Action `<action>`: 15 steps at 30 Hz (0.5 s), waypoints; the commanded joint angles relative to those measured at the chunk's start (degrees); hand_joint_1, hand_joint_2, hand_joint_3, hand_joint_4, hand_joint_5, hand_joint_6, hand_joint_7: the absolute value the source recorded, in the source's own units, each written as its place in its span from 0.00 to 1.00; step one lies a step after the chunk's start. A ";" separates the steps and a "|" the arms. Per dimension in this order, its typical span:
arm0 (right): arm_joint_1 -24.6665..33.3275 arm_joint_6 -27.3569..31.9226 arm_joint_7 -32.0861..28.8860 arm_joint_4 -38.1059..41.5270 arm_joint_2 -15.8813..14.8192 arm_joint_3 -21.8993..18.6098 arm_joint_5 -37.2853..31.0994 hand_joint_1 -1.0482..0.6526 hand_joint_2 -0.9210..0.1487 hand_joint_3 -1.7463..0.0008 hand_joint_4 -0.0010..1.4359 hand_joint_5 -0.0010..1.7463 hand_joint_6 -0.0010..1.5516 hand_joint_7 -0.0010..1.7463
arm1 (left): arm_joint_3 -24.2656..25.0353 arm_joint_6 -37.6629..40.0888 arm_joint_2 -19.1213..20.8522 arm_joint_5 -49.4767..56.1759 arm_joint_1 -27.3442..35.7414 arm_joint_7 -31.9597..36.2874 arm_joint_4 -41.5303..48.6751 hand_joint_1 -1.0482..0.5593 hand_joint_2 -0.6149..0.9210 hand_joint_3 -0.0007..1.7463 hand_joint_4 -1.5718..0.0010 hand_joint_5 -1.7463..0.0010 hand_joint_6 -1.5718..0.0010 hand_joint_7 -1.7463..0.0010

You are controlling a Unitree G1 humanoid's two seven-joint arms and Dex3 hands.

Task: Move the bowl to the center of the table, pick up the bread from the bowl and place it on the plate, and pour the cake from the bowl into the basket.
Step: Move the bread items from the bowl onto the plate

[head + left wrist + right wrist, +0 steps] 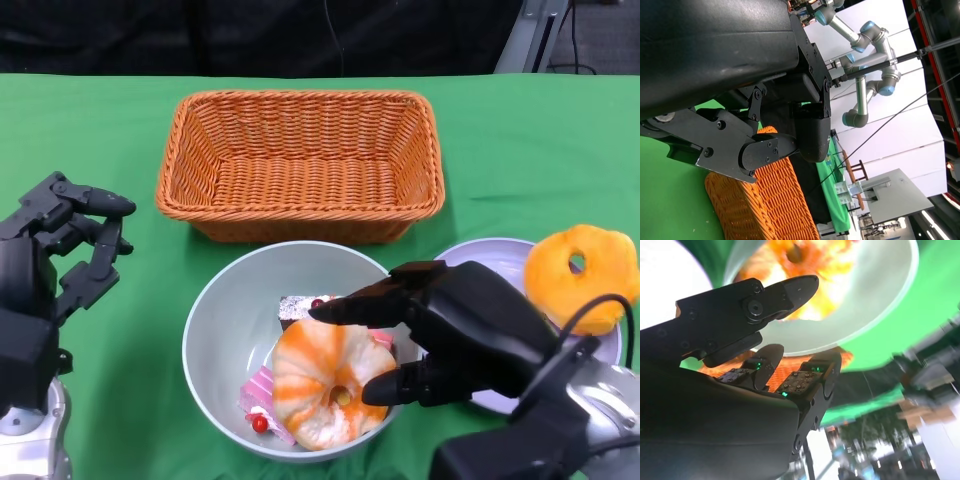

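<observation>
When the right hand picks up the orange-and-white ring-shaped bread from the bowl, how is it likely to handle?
The bread looks like a soft toy or foam piece, so probably light and squashy under the right hand. It lies partly on the cake pieces in the bowl, so lifting may nudge them. Its ring shape could roll if set on edge.

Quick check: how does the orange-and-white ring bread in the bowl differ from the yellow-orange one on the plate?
The orange-and-white swirled ring bread lies in the pale grey bowl on cake pieces; the plain yellow-orange ring bread rests on the lavender plate, overhanging its far rim. The swirled one looks larger and sits near the right hand's fingers; the plain one is untouched. Both are ring-shaped.
</observation>
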 commanded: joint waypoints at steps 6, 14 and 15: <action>-2.18 4.15 -3.05 -1.06 1.16 3.43 -9.58 0.21 0.07 1.00 0.38 0.11 0.37 0.00 | 0.20 -1.50 0.49 1.01 0.88 1.21 0.11 0.57 0.88 0.41 0.53 0.15 0.51 0.33; -2.59 9.06 -5.56 0.07 4.96 6.67 -15.13 0.19 0.04 1.00 0.36 0.08 0.33 0.00 | 0.17 -1.75 0.39 1.42 0.85 1.47 0.04 0.57 0.89 0.40 0.53 0.14 0.51 0.33; -2.69 9.80 -5.71 0.20 5.29 7.17 -15.94 0.19 0.03 0.99 0.35 0.08 0.33 0.00 | 0.13 -1.69 0.38 1.46 0.86 1.58 -0.03 0.57 0.90 0.40 0.53 0.14 0.51 0.33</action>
